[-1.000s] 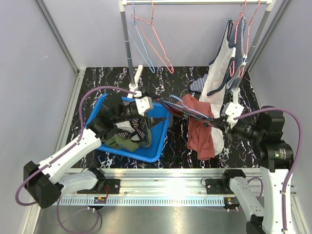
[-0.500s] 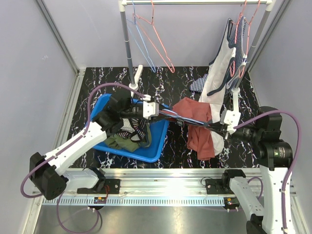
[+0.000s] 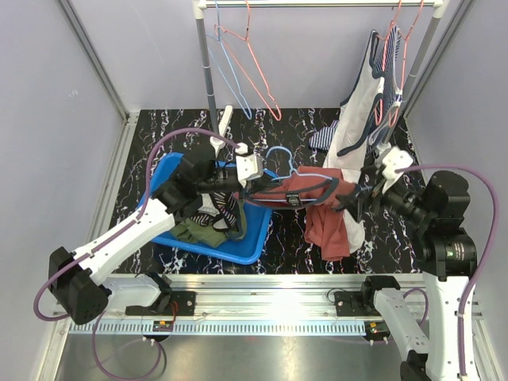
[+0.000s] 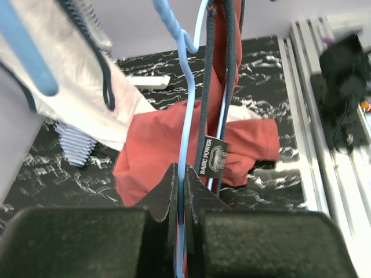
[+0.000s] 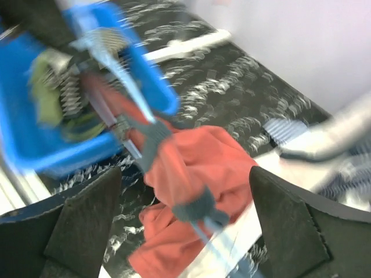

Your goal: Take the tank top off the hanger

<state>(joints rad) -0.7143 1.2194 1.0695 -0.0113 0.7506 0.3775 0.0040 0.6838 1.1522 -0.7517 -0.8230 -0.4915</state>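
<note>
Top external view: the rust-red tank top [image 3: 317, 189], trimmed in navy, is stretched roughly level above the middle of the black marbled table [image 3: 286, 127]. It spans the gap between the two grippers, and a separate red cloth lies on the table just beside a hanging white garment [image 3: 355, 119]. The tank top sits on a blue hanger [image 3: 279, 159], whose hook stands up just right of the left gripper [image 3: 255, 176]. On the left wrist view that gripper's jaws are closed to a slit on the hanger's wire. A navy strap and a label [image 4: 213, 156] reading BASIC POWER run right alongside. The right gripper [image 3: 355, 194] is at the garment's other end. Its wrist view (badly blurred) shows the fingers [image 5: 87, 220] spread wide, with cloth and hanger passing between them and touching neither pad as far as can be seen. A blue bin [image 3: 252, 252] of other clothes lies under the left arm. Behind, a rail [image 3: 317, 4] carries bare wire hangers [image 3: 254, 71].
</note>
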